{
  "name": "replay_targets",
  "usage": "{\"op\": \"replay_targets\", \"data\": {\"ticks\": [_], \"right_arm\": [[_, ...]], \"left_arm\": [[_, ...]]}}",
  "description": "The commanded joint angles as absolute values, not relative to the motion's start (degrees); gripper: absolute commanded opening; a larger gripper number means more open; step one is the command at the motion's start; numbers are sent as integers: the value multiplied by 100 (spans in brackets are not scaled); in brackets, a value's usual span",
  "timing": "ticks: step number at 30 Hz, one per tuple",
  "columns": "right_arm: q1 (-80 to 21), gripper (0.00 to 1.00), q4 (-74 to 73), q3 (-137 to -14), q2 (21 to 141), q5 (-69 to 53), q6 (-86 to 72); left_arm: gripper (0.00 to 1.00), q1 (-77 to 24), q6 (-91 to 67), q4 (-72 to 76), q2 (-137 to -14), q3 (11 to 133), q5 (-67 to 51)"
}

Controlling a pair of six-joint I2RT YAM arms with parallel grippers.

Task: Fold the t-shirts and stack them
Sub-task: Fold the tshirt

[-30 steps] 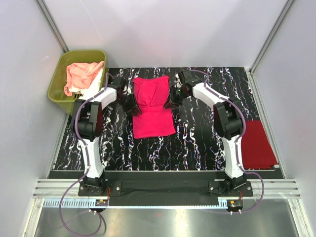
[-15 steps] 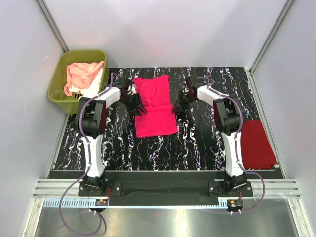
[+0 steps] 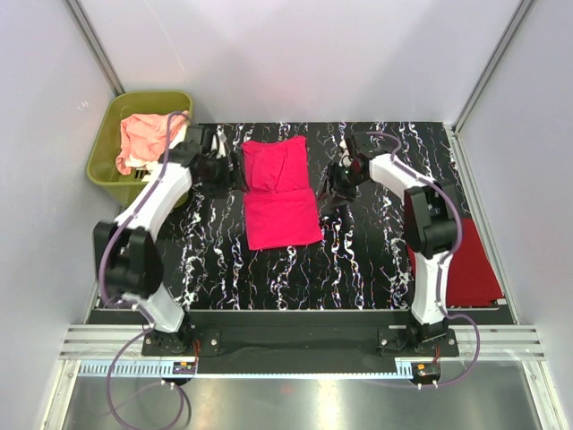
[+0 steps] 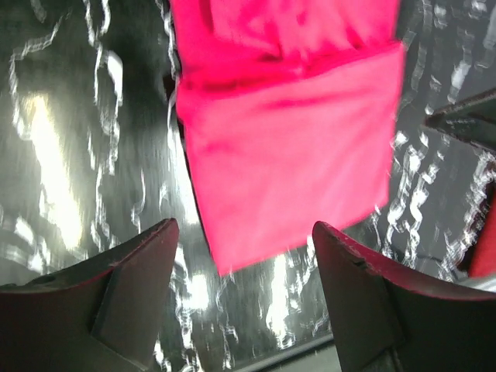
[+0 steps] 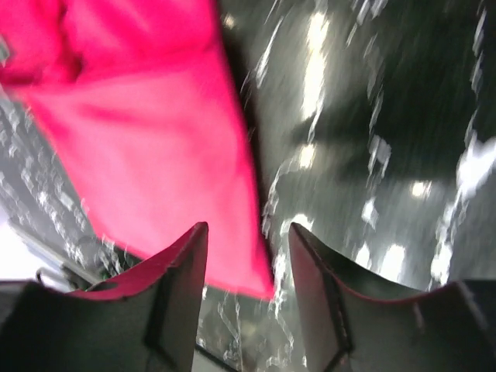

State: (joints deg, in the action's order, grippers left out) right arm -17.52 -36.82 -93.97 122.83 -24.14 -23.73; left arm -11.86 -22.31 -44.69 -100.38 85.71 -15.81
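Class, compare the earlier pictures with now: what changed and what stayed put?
The left gripper and right gripper opened and drew outward from the sides of the hot pink t-shirt, letting it go. It lies folded where it was; the dark red t-shirt and green tub are unchanged.

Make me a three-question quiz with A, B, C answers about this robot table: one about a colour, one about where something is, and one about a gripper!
1. What colour is the tub?
A olive green
B blue
C white

2. Where is the dark red shirt?
A in the tub
B at the table's right edge
C hanging from an arm

3. How is the left gripper?
A open and empty
B shut on cloth
C out of sight

Answers:
1 A, its walls are olive green.
2 B, it lies flat at that edge.
3 A, its fingers stand apart with nothing between them, and the hot pink shirt lies flat beyond them.
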Motion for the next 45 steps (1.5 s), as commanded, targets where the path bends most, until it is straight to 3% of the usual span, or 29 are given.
{"op": "replay_targets", "data": {"ticks": [1, 3, 9, 17, 21, 29, 45], "right_arm": [[-1758, 55, -3666, -8817, 11409, -2732, -2030], [-1767, 65, -3438, -8255, 11110, -3161, -2266], [-1767, 64, -2392, -6823, 10469, -3524, -2908], [-1854, 67, -2461, -6285, 10055, -2805, -3138], [-1925, 67, -2329, -6082, 9888, -2681, -3252], [-1951, 66, -2241, -5783, 9756, -2558, -3331], [-1995, 68, -1442, -5687, 10283, -3207, -3884]], "left_arm": [[76, -1160, -2442, -4432, -9274, 7518, -1528], [75, -1160, -2969, -4071, -8861, 6482, -2020], [70, -1169, -4680, -2149, -8604, 4679, -3198], [70, -1257, -5904, -1468, -8613, 3789, -2708], [67, -1248, -6231, -1196, -8832, 3586, -2584], [50, -1248, -6767, -1222, -8965, 3419, -2163], [27, -1055, -6372, -1309, -9360, 3691, -1767]]}}
